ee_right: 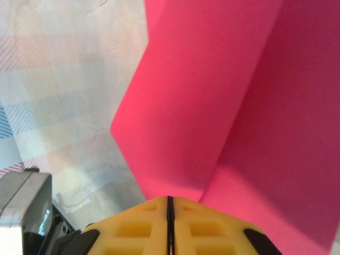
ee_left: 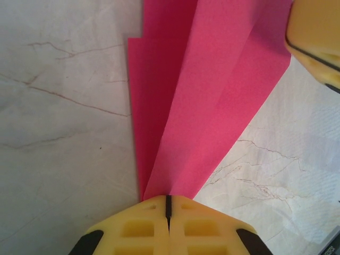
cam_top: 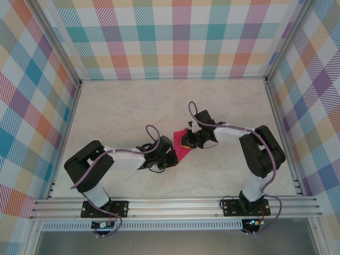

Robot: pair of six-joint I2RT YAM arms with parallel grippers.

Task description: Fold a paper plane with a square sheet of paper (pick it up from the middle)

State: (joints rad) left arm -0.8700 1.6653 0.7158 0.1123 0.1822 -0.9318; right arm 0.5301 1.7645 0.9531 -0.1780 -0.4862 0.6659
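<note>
**Paper** (cam_top: pixel 183 151): at the centre of the table (cam_top: pixel 122 111), already creased into several layers that fan apart from one narrow end. I cannot tell whether it is clear of the table.

**Left gripper** (ee_left: pixel 168 204): just near-left of table centre. The jaws are pressed together and pinch the paper where its layers converge.

**Right gripper** (ee_right: pixel 169 204): just far-right of table centre. The jaws are still closing on the paper's opposite edge beside a fold.

**Handling, as judged:** The sheet is very light and thin. It is limp across open flaps and stiffer along creases. It should crumple or tear readily, and may slip between smooth pads. The best hold is on stacked layers at a crease, not on a single loose flap. Pulling the two grips apart risks a tear.
</note>
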